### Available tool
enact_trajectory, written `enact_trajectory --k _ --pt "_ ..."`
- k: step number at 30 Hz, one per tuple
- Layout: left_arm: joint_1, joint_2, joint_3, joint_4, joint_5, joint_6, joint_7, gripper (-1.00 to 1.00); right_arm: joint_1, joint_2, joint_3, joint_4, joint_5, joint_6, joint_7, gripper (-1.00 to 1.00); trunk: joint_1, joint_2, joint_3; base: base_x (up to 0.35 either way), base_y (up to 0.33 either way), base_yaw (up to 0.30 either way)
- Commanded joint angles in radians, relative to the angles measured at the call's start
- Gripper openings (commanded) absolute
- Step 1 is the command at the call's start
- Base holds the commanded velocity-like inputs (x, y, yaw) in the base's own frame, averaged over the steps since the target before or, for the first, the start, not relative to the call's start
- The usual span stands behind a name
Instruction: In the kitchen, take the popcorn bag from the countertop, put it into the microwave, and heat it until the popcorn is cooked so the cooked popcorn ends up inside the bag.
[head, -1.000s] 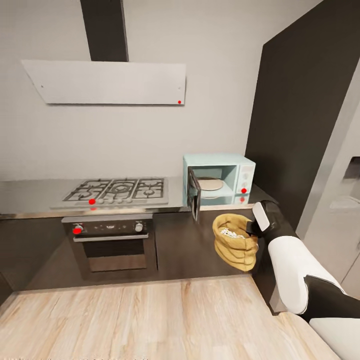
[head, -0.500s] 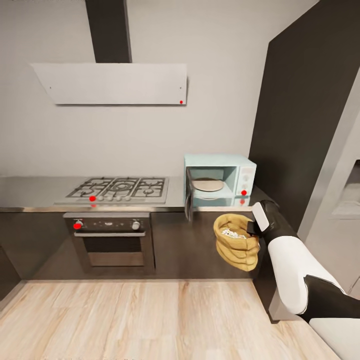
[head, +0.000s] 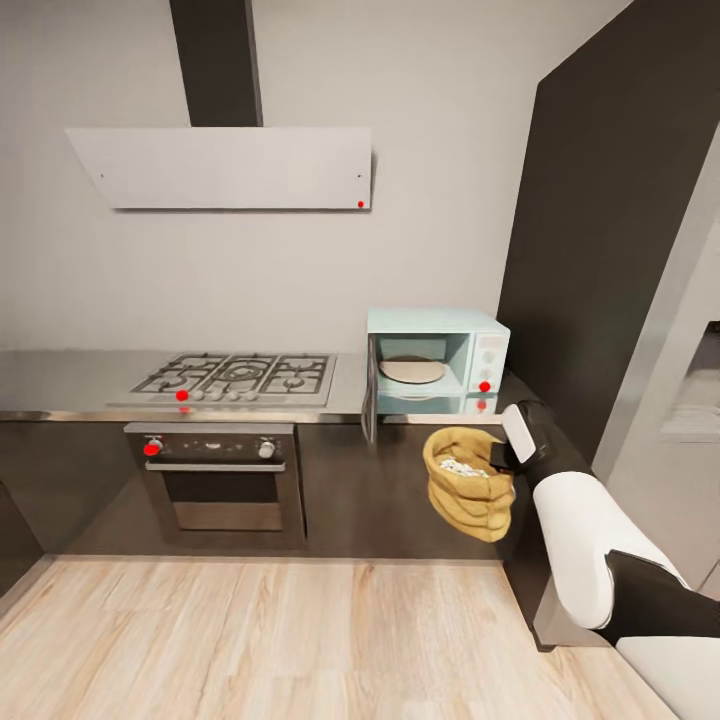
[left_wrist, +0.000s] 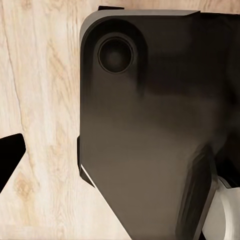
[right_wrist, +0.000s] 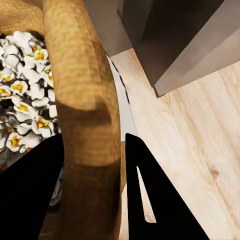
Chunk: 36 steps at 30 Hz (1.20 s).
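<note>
From my head camera, my right gripper is clamped on the rolled rim of the bag, one finger inside and one outside, holding it in the air in front of the dark cabinets, below and just right of the microwave's open door. White puffed popcorn fills the bag, and the microwave sits on the countertop right of the hob. My left wrist camera looks down at the robot's dark base over wood floor, so I cannot tell how that claw stands.
</note>
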Motion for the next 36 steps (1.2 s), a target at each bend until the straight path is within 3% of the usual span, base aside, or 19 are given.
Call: enact_trajectory --k 1,12,28,33,36 --pt "0.0 0.0 0.002 0.0 0.005 -0.002 0.001 1.0 -0.001 0.003 -0.004 -0.001 -0.009 0.001 -0.01 -1.0 0.0 -0.001 -0.001 0.0 0.0 0.0" --pt "0.0 0.0 0.002 0.0 0.005 -0.002 0.001 1.0 -0.001 0.003 -0.006 -0.001 -0.008 0.001 -0.008 -1.0 0.0 -0.001 -0.001 0.0 0.0 0.21" --pt "0.0 0.0 0.004 0.0 0.005 -0.008 0.001 1.0 -0.001 -0.008 -0.018 -0.005 -0.019 0.001 -0.005 -1.0 0.0 -0.001 -0.001 0.0 0.0 0.012" --pt "0.0 0.0 0.004 0.0 0.005 -0.009 0.001 1.0 -0.005 -0.008 -0.02 -0.143 -0.02 0.001 -0.005 -1.0 0.0 -0.001 -0.001 0.0 0.0 0.0" --pt "0.0 0.0 0.004 0.0 0.005 -0.01 0.001 1.0 -0.038 -0.009 -0.02 -0.151 -0.021 0.001 -0.007 -1.0 0.0 -0.001 -0.001 0.0 0.0 0.0"
